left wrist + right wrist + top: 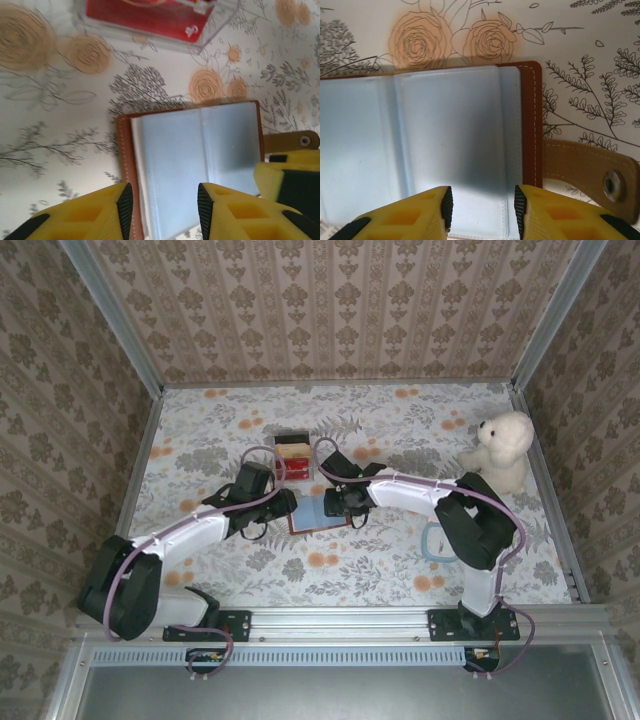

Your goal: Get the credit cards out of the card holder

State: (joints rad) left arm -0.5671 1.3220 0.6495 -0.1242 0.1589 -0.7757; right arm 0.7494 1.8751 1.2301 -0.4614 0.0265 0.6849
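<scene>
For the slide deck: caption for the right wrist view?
Right tool, jaws apart, above the open card holder, blue-grey sleeves showing; snap strap lies aside on the floral tablecloth.

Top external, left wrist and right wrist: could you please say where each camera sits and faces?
Top external: above and behind the arms, looking down on the table; left arm and right arm show.
Left wrist: on the left arm, looking down at the card holder; left gripper shows.
Right wrist: on the right arm, looking down at the card holder; right gripper shows.
Shared: the card holder.
</scene>
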